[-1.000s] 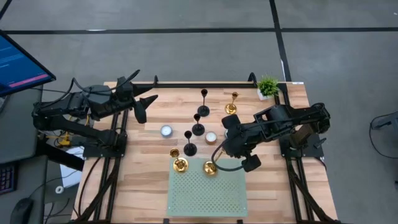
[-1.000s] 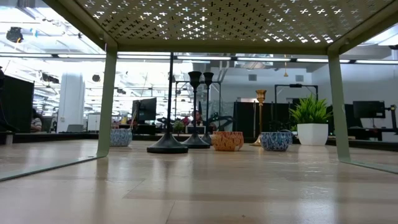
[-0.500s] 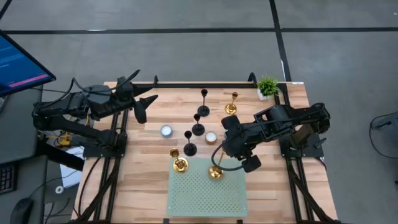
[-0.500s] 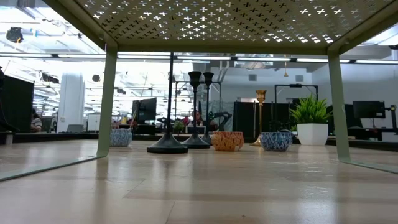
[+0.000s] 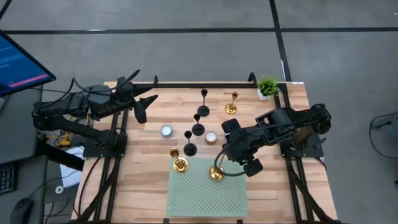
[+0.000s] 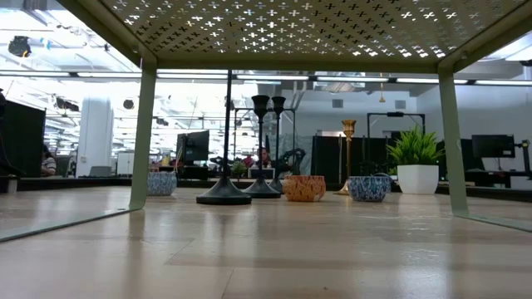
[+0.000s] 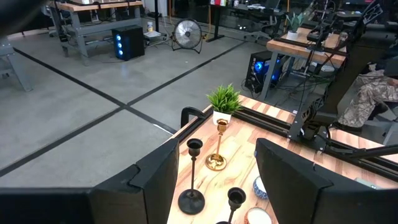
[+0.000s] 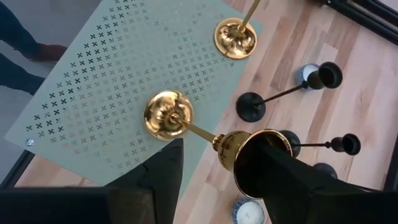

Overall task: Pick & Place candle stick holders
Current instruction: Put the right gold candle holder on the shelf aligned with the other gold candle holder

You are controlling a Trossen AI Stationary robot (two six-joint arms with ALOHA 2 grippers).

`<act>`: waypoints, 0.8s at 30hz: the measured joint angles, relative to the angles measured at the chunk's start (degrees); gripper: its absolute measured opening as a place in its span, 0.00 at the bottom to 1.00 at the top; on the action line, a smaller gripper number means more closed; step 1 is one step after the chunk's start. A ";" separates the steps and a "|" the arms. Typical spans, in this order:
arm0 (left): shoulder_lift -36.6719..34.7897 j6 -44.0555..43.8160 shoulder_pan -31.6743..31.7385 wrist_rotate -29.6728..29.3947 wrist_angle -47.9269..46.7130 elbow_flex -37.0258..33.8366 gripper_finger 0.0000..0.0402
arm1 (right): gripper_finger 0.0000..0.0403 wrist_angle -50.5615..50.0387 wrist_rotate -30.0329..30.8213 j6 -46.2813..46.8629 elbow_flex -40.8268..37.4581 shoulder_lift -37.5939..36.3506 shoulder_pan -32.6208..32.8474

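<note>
A gold candle stick holder (image 5: 215, 173) stands upright with its base (image 8: 168, 115) on the green perforated shelf (image 5: 205, 196). My right gripper (image 5: 219, 160) is open above it, its fingers on either side of the top cup (image 8: 252, 163). A second gold holder (image 5: 180, 164) stands on the shelf's far left corner. A third gold holder (image 5: 231, 107) and three black ones (image 5: 203, 111) (image 5: 198, 129) (image 5: 189, 149) stand on the wood behind the shelf. My left gripper (image 5: 142, 107) waits open at the far left. My right gripper comes from above, pointing down, with the gold holder's cup (image 8: 236, 155) between its fingers. One finger (image 8: 165, 168) stands clear of the cup. The cup overlaps the other finger (image 8: 286, 180), and I cannot tell whether they touch.
Three small bowls (image 5: 166, 130) (image 5: 211, 137) sit among the black holders. A potted plant (image 5: 268, 86) stands at the far right corner. The low view looks under the shelf between its legs (image 6: 146, 137). The shelf's near half is bare.
My right gripper has gone a little toward the table's near and right edges with the gold holder. The holder's base has shifted from the shelf's far edge farther onto the shelf and has stayed there for the last half second.
</note>
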 joint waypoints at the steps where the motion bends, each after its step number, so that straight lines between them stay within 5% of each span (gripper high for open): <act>1: 0.00 0.00 0.00 -0.01 0.00 0.00 0.53 | 0.45 -0.01 0.02 0.00 0.00 0.00 0.13; 24: 0.02 0.02 0.00 0.00 0.00 0.00 0.53 | 0.49 -0.43 3.85 -0.13 6.43 -0.02 0.57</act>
